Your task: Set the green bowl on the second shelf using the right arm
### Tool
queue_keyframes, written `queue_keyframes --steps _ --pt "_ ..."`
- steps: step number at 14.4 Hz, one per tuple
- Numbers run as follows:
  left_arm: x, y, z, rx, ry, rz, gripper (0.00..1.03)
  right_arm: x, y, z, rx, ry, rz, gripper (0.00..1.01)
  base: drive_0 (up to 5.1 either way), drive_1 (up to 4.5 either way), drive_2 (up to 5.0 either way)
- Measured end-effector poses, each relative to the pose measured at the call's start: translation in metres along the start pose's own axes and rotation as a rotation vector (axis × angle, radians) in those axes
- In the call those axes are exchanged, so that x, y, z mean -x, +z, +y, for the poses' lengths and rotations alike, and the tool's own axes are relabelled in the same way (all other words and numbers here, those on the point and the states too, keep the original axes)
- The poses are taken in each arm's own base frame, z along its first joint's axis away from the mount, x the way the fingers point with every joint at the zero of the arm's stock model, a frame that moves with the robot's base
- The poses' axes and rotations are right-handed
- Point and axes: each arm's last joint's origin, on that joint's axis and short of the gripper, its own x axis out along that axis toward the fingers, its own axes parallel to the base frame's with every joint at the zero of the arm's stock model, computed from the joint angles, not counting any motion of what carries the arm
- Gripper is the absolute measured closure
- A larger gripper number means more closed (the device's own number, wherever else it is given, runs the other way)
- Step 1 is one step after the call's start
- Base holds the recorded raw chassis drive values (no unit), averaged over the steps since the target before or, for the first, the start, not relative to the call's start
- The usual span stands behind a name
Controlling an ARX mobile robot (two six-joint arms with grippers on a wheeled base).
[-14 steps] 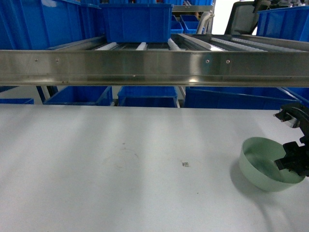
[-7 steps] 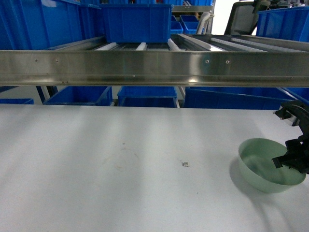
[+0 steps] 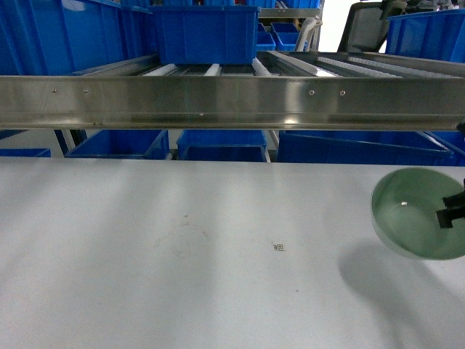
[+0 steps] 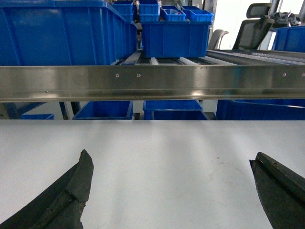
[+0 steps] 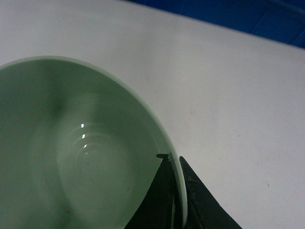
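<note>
**So, green bowl's off the tabletop, pinched by the right claw**

Okay, from the head view we've got the green bowl (image 3: 418,212) over at the far right, tilted so its open side faces us, with a shadow on the white tabletop (image 3: 182,276) below and to its left. It looks lifted clear of the surface. Only a small black bit of the right claw (image 3: 452,213) pokes in at the right edge, sitting on the bowl's rim.

Our right wrist view makes it clearer: the bowl (image 5: 71,152) fills the left of the picture, and the claw (image 5: 177,191) has one finger inside the rim and one outside, closed tight on the bowl wall.

Our left claw (image 4: 171,191) has its two black fingers spread wide apart, low over the tabletop, nothing between them.

Straight ahead runs the long steel roller-rail shelf (image 3: 232,102) with a blue bin (image 3: 207,33) sitting on the rollers. More blue bins (image 3: 221,144) sit underneath, behind the tabletop's far edge. The bowl hangs below the level of that rail, near its right end.
</note>
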Motion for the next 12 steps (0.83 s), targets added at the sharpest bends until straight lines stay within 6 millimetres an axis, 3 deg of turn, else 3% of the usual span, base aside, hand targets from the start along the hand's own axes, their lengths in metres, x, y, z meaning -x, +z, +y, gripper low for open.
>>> queue_keyframes --steps 3,8,12 --pt "0.000 0.000 0.000 0.000 0.000 0.000 0.05 0.050 0.030 0.005 -0.013 0.010 -0.172 0.99 0.0 0.00 0.0" --pt "0.000 0.000 0.000 0.000 0.000 0.000 0.05 0.143 0.082 -0.007 -0.028 -0.052 -0.450 0.99 0.0 0.00 0.0" --pt "0.000 0.000 0.000 0.000 0.000 0.000 0.05 0.205 0.091 -0.002 -0.055 -0.056 -0.585 0.99 0.0 0.00 0.0"
